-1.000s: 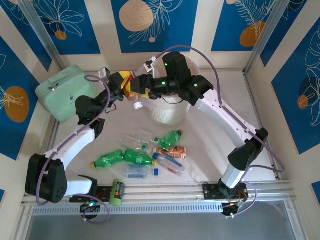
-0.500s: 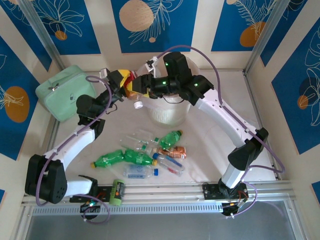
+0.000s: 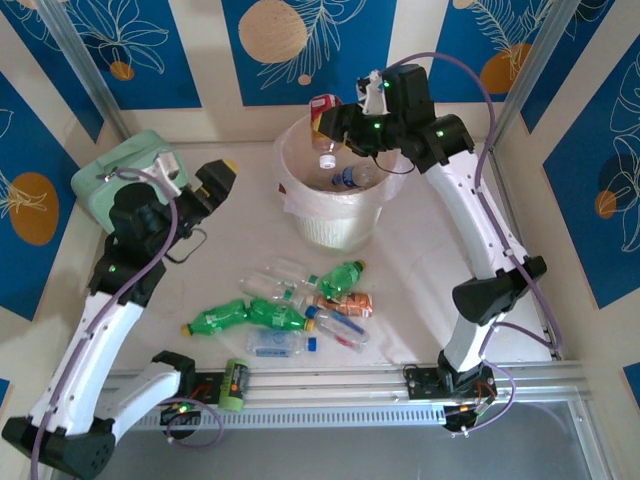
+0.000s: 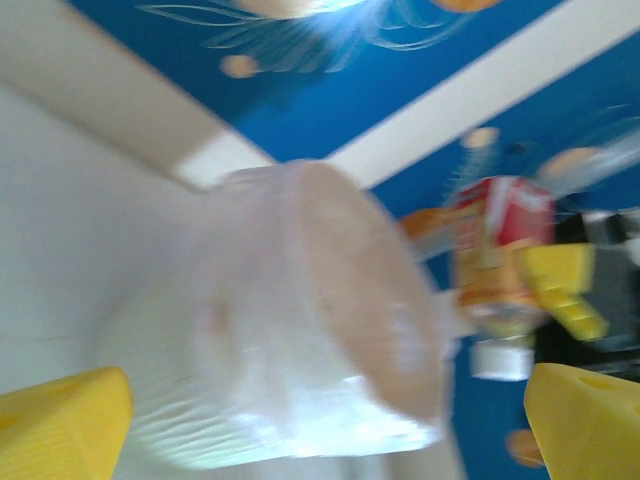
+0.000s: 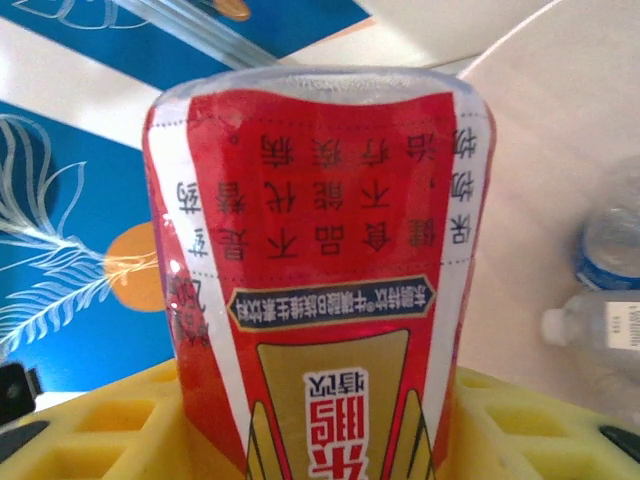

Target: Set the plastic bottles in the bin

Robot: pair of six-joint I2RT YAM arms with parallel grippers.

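My right gripper (image 3: 343,122) is shut on a red-labelled plastic bottle (image 3: 324,108), which hangs cap-down over the opening of the bin (image 3: 300,215). In the right wrist view the bottle (image 5: 320,250) stands between my yellow fingers (image 5: 90,430), and two clear bottles (image 5: 608,250) lie inside the bin below. My left gripper (image 3: 221,176) is open and holds nothing, left of the bin. The left wrist view is blurred; the bin (image 4: 290,330) and the red bottle (image 4: 498,250) lie beyond its wide-apart fingertips (image 4: 60,425). Several green and clear bottles (image 3: 285,310) lie on the table.
A mint-green zip case (image 3: 118,180) sits at the far left, close behind my left arm. A small green and orange cylinder (image 3: 235,384) lies by the near rail. The enclosure walls close in on the left, right and back.
The left gripper opened, let go of the red-labelled bottle and drew back to the left. The right gripper took the bottle and carried it up over the bin.
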